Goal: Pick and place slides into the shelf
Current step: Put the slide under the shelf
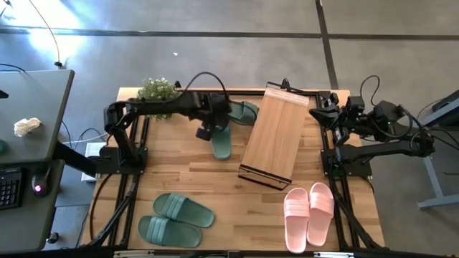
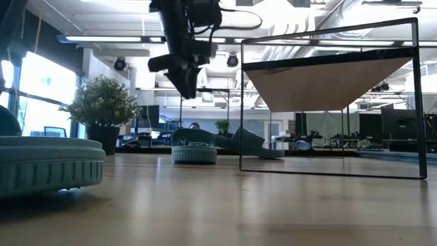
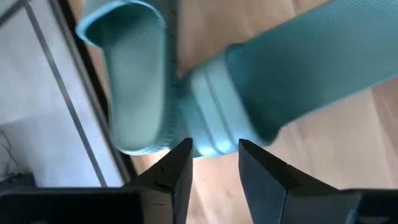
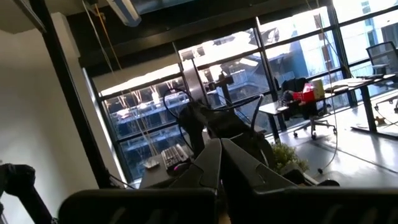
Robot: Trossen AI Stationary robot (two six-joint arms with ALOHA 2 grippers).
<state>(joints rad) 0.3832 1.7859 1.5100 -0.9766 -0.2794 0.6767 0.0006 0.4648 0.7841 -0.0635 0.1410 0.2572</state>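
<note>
Two green slides lie at the table's far side, just left of the shelf (image 1: 271, 136). One (image 1: 221, 141) lies flat on the wood; the other (image 1: 244, 111) sits beside the shelf's far end, and in the left wrist view its end (image 3: 134, 81) overlaps the first slide (image 3: 298, 68). My left gripper (image 1: 208, 131) (image 3: 214, 155) is open and hovers above them, well clear in the low view (image 2: 188, 89). A second green pair (image 1: 176, 218) and the pink pair (image 1: 310, 211) rest near the table's near edge. My right gripper (image 1: 320, 115) (image 4: 219, 162) is shut and waits at the far right.
A potted plant (image 1: 158, 89) stands at the table's far left corner, behind my left arm. The shelf (image 2: 328, 75) lies aslant across the table's middle, with its dark frame legs on the wood. Bare tabletop (image 1: 215, 183) lies between the shelf and the near pairs.
</note>
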